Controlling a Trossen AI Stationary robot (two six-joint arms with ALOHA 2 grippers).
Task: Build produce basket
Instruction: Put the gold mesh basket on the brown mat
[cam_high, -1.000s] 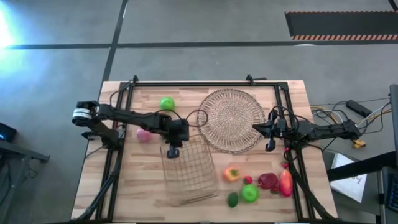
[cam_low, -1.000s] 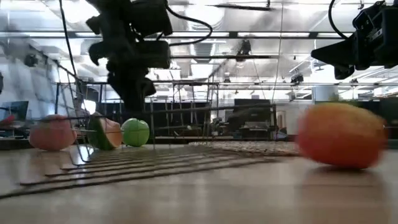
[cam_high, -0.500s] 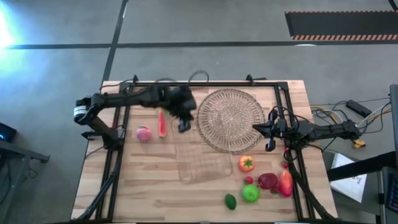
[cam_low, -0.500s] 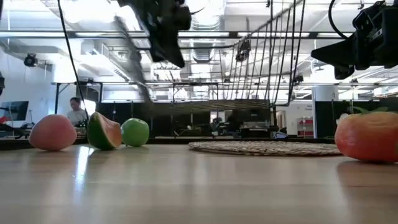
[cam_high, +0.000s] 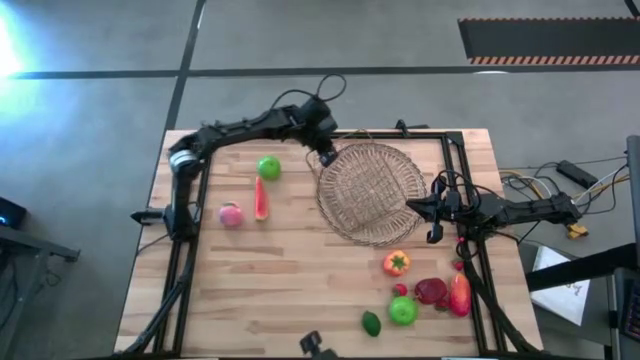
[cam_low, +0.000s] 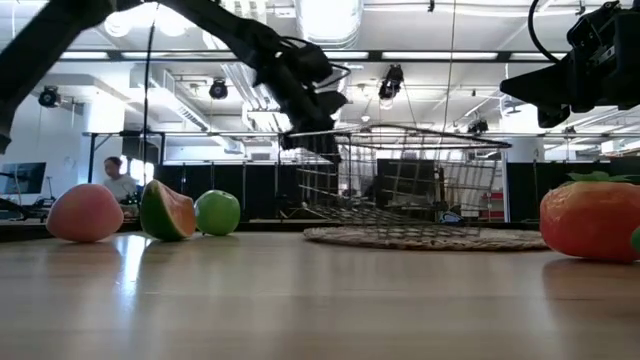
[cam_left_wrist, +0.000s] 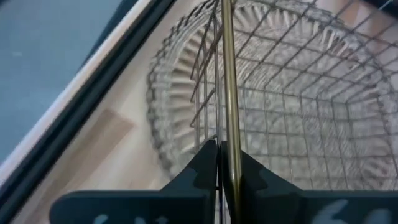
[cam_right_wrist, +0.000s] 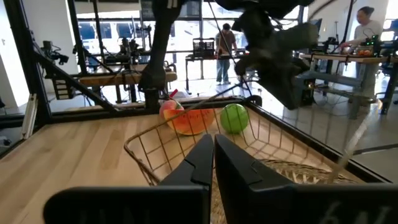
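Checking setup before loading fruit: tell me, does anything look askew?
Only the basket: the left gripper, shut on its rim, holds it just above the straw mat, not set down. All produce lies outside it.

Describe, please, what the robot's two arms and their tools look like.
Both arms are dark, slender and jointed, with black cables looping beside them. The left tool and right tool each have two black fingers. The left arm carries a pale grey band near its base.

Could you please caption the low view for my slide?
Left gripper holds the wire basket by its rim over the woven mat.
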